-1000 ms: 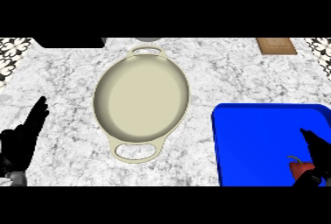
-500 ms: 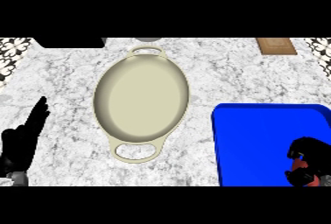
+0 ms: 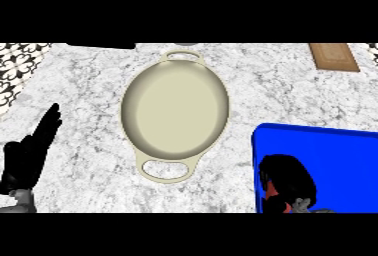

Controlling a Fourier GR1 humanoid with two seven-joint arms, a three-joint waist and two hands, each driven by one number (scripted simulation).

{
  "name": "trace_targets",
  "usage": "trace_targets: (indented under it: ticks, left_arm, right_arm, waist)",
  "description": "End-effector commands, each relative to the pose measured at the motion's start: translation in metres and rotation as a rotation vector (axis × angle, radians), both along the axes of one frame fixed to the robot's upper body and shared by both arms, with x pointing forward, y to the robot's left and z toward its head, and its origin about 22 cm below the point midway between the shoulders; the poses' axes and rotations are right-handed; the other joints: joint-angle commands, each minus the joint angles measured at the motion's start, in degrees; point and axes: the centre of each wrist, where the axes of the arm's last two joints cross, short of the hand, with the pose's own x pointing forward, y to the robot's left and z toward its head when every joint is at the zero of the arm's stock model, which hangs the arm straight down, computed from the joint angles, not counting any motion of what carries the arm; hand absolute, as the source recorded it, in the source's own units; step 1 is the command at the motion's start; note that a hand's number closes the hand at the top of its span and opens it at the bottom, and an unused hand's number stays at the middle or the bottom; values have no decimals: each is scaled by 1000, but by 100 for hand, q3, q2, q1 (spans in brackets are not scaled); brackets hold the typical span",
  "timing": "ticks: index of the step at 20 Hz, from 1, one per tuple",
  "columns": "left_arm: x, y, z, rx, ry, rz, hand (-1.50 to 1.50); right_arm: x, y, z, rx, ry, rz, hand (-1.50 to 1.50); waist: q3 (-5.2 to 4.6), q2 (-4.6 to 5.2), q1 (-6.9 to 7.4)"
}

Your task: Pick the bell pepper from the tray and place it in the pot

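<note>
A cream oval pot (image 3: 176,111) with two loop handles lies in the middle of the marble counter, with nothing inside. A blue tray (image 3: 332,155) sits at the lower right. My right hand (image 3: 289,181) is over the tray's near left part, fingers curled round the red bell pepper (image 3: 272,190), of which only a small red patch shows. My left hand (image 3: 29,152) rests open at the lower left, fingers pointing up, well apart from the pot.
A brown wooden board (image 3: 334,56) lies at the back right corner. A patterned black-and-white surface (image 3: 18,67) borders the counter at the back left. Bare marble lies between the pot and the tray.
My right hand has curled shut round the bell pepper and shifted left across the tray toward its left edge. The left hand and pot have stayed still.
</note>
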Motion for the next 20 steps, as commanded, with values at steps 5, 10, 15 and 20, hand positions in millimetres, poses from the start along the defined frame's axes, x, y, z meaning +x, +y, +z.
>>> trace_targets:
  ticks: [5, 10, 15, 20]
  left_arm:
    - [8, -22, -4, 0, -2, -54, 0]
    - [11, -9, -4, 9, 16, -20, 0]
    - [3, -8, -12, 5, 28, 3, 0]
    - [13, -20, -9, -17, 17, -8, 0]
  right_arm:
    - [-38, 168, 35, 50, -161, 482, 150]
    - [-58, 197, 67, 56, -447, 498, 150]
    - [-69, 207, 109, 143, -746, 390, 150]
    - [-60, 214, 134, 308, -769, 283, 150]
  waist:
    - [7, -7, 262]
    - [5, -49, 15]
    - [4, -99, -87]
    - [6, -51, -105]
